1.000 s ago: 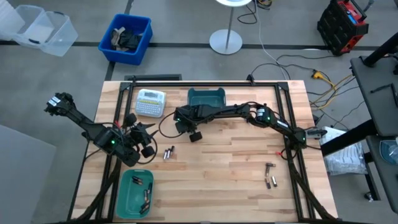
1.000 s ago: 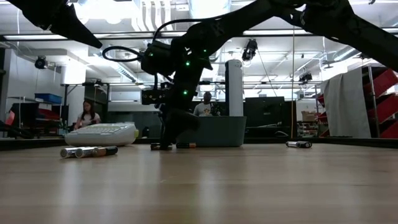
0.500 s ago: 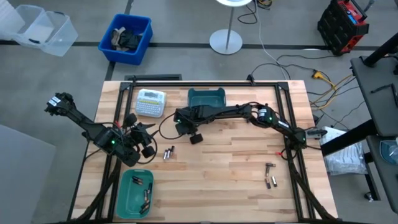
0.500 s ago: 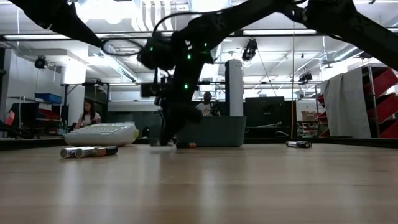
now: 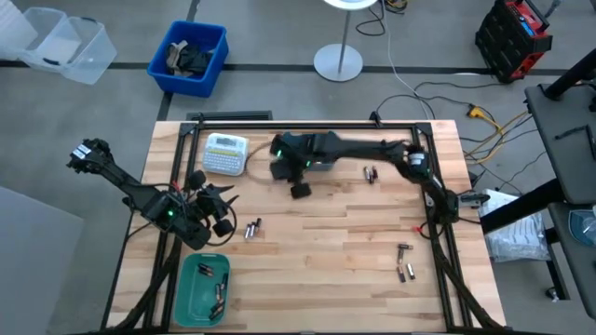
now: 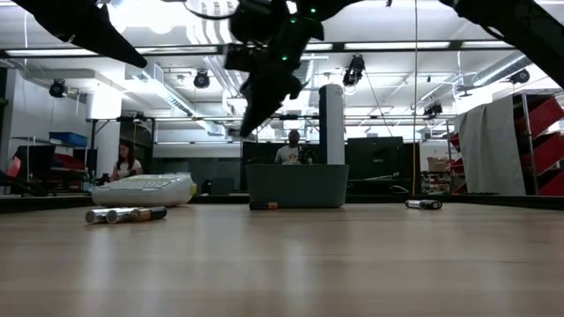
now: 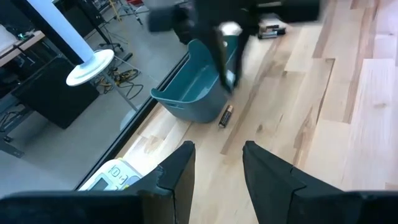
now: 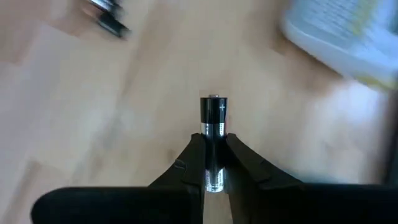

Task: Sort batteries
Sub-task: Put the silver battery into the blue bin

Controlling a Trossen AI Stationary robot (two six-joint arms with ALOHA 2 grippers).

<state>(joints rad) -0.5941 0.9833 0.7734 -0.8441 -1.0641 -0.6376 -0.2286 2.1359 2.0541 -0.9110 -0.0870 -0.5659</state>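
Observation:
My right gripper hangs well above the table in front of the far teal bin, shut on one battery with a dark and a silver half. Loose batteries lie on the wood: three near the middle, some right of the far bin, several near the right, and one against the far bin's wall. My left gripper waits open at the table's left, with nothing between its fingers. My right gripper pinches the battery's silver half between its two fingers. The battery lies along the fingers, and its dark end sticks out past their tips. It is lifted clear of the table.
A white label-maker sits left of the far bin. A second teal bin holding several batteries stands at the near left corner. Black frame rails run along the table's left, right and far edges. People show in the room behind.
My right gripper has risen from the table top with the battery and moved a little toward the far edge and the far teal bin. Its arm has swung toward the far edge, uncovering the batteries right of the bin.

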